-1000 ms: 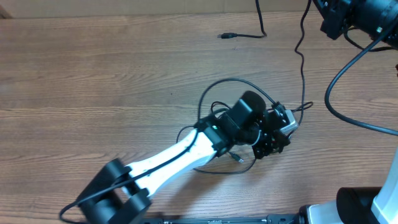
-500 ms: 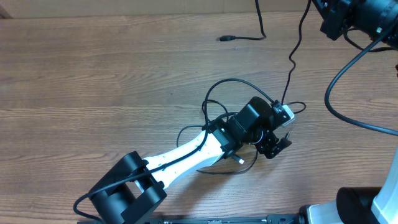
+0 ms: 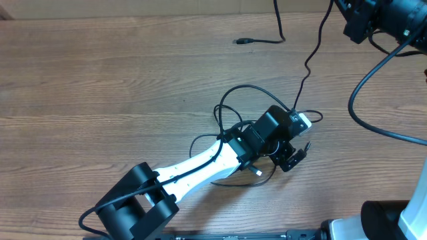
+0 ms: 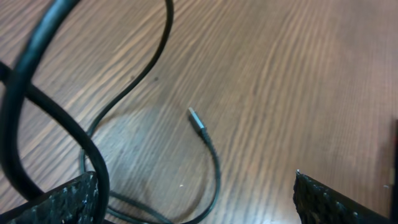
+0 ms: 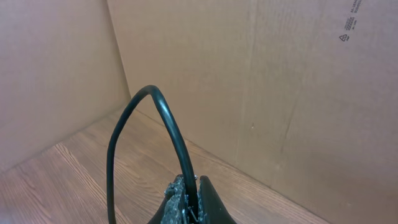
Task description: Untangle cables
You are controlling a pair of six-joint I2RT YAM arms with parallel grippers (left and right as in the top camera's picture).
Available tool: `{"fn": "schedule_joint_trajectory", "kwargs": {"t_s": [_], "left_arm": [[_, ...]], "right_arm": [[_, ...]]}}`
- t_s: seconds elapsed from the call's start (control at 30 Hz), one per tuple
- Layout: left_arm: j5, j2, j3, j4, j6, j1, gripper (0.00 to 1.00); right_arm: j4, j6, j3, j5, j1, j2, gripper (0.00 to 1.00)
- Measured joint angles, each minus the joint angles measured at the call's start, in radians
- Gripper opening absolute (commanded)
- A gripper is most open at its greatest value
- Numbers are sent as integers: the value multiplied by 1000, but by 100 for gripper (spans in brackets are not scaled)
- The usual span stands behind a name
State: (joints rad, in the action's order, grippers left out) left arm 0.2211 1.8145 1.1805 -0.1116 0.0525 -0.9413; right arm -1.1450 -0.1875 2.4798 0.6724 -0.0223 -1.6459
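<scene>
Close at the wrist, the right hand (image 5: 189, 188) clamps a cable (image 5: 173, 132), unclear overhead.

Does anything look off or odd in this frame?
Nothing is damaged. One oddity: a loop of the cables curls around the left arm near its wrist; over or under it, I cannot tell. The left gripper is open and empty; the right gripper is shut on a cable.
</scene>
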Motion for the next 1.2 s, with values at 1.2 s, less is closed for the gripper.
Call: {"fn": "schedule_joint_trajectory", "kwargs": {"t_s": [1.2], "left_arm": [[-647,0,2,-444,133,51,99]], "right_arm": [[0,0,0,0,0,0,4]]}}
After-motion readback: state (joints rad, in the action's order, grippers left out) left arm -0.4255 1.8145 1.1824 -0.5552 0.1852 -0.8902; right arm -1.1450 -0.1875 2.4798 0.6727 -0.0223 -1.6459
